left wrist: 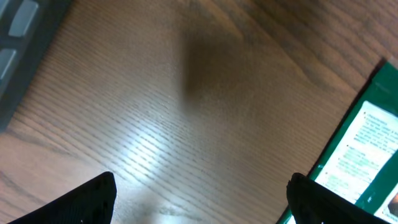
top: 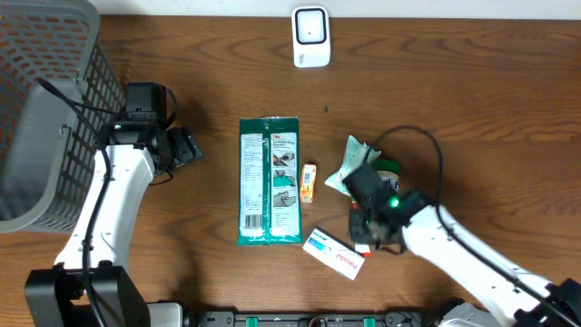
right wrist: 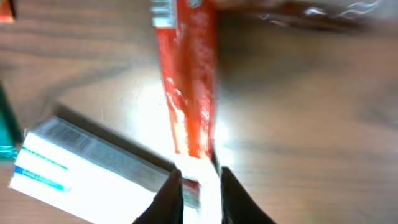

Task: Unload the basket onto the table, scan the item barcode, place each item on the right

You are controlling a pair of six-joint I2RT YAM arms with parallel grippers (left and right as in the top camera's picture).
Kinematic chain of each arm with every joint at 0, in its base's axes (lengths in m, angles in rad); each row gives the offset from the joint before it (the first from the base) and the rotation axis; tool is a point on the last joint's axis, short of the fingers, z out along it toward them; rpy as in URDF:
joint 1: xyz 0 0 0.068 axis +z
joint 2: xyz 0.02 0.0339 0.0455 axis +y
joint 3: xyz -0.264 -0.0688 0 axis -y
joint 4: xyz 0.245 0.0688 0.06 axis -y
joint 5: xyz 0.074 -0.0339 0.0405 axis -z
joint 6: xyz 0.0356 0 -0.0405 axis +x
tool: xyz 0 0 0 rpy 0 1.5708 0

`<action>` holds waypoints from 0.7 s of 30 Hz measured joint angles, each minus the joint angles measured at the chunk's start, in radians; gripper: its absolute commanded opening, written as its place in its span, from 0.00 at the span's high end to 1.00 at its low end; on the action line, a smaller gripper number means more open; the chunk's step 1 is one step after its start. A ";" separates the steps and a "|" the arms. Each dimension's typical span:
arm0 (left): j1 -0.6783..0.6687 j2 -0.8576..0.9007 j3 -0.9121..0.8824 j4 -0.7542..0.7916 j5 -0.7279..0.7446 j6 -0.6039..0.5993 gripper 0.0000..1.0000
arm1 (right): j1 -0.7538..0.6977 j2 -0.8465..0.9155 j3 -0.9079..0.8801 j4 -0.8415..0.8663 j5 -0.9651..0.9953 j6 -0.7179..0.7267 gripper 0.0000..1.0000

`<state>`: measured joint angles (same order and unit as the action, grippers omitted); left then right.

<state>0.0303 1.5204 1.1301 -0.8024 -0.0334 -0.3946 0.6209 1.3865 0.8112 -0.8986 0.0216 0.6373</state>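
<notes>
The right arm reaches in from the near right corner of the table, forearm angled toward the middle and wrist bent down, so the right gripper hangs low over the wood. Its fingers stand close together, not yet closed, over the white end of a red tube. The tube runs straight ahead of the fingers, lying on the table. The left arm rises from the near left corner and stretches forward. The left gripper points toward the table's middle with its jaws spread wide, holding nothing.

The overhead view hides nearly all of the tube under the right gripper; only the right wrist camera shows the tube and the fingertips over it. That camera also shows the white-and-blue box just left of the fingers, touching the tube or nearly so. The left wrist camera shows bare wood between the left gripper's dark fingertips, with a corner of the green pack ahead to their right.

Only the overhead view shows the scanner, well ahead of the right gripper at the far edge.

Counted: two arms, one scanner, one basket beside the left arm, one green pack, one small orange box, one white-and-blue box, one crumpled packet, one red tube.
</notes>
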 measured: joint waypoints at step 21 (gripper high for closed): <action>0.000 0.000 0.000 -0.001 0.000 0.000 0.11 | -0.061 -0.002 -0.190 0.151 -0.289 0.246 0.96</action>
<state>0.0303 1.5204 1.1301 -0.8032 -0.0334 -0.3946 0.5594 1.3846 0.6212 -0.7479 -0.2676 0.8837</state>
